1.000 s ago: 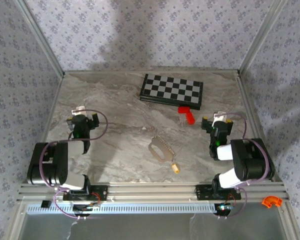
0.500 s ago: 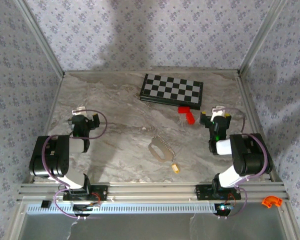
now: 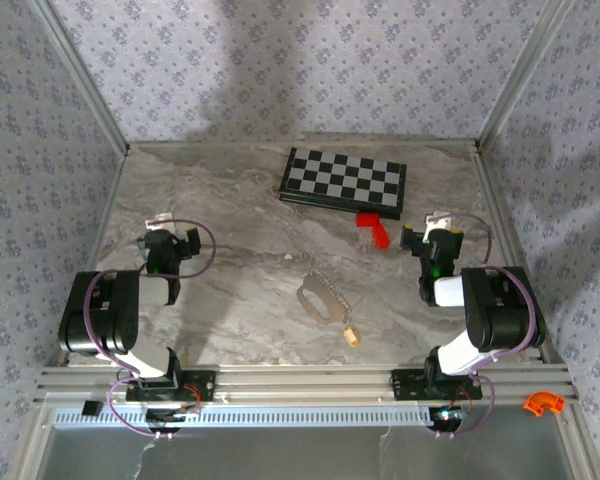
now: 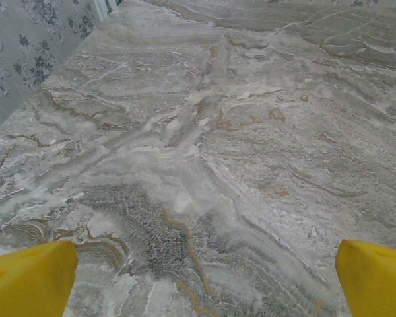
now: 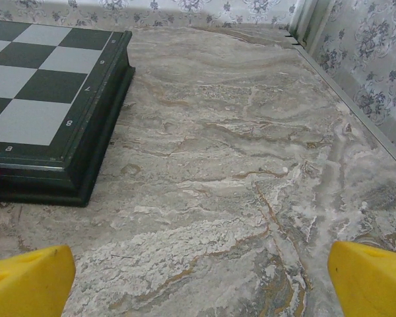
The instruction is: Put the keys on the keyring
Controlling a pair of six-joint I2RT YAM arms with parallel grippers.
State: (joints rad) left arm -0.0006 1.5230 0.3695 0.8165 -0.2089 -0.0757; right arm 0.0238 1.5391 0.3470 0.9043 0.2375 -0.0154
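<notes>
I am drawing my left arm (image 3: 102, 322) in. Its dark elbow block is standing narrower and more upright than a second ago, while my left gripper (image 3: 170, 230) is barely shifting. I am folding my right arm (image 3: 495, 318) the same way, and it is carrying my right gripper (image 3: 432, 230) a little farther from my base. Over the last half second both arms are slowing almost to rest.

marbled tabletop (image 3: 230, 215), floral wallpaper walls (image 3: 310, 70)
</notes>
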